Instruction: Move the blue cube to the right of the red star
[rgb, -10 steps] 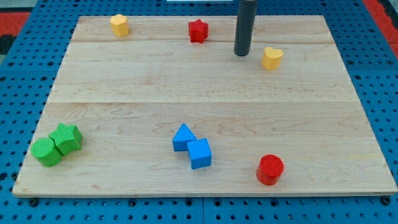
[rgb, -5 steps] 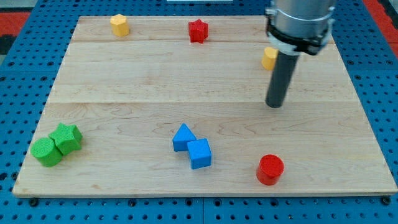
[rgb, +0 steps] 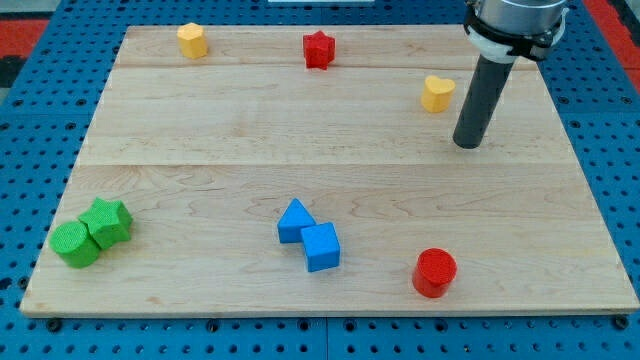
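one rod, no fingers: our tip (rgb: 467, 145) rests on the surface (rgb: 250, 150), blue cube (rgb: 321, 247) well down-left, red star (rgb: 318, 49) up-left.

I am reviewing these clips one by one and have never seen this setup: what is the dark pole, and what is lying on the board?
The dark pole is the rod at the end of a robot arm. It grips nothing; my tip only pushes blocks along the wooden board, seen by a single camera. My tip stands near the view's right, just below and right of the yellow heart-shaped block, not touching it. Also on the board: red star, yellow hexagonal block, blue cube touching a blue triangular block, red cylinder, two green blocks.
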